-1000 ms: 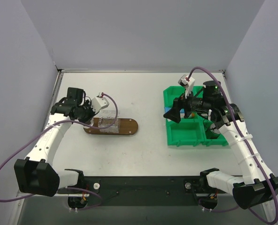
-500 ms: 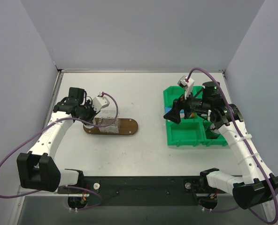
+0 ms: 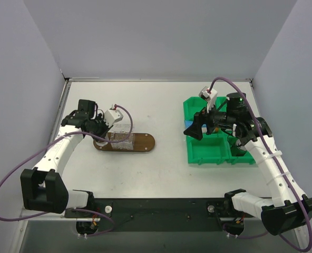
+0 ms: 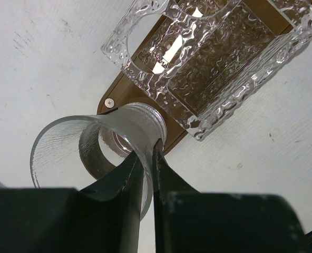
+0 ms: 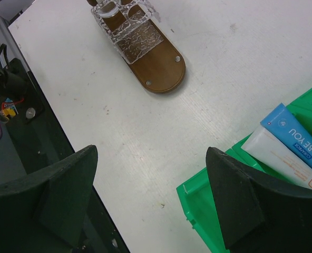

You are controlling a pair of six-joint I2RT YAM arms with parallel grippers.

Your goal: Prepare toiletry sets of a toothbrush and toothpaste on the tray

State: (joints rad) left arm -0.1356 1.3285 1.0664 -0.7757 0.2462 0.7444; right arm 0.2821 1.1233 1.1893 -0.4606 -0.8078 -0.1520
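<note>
Left gripper [image 4: 149,158] pinches clear cup [image 4: 66,139]; right gripper [image 5: 150,155] gapes.

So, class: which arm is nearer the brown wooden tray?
Left. The left gripper sits at the tray's left end, gripping a clear cup; the right gripper hovers by the green bin, to the tray's right.

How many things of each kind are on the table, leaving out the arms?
tray: 1
clear holder: 1
clear cup: 1, pinched in the left gripper
green bin: 1
toothpaste: 1 showing, in the bin
Total: 5
</note>
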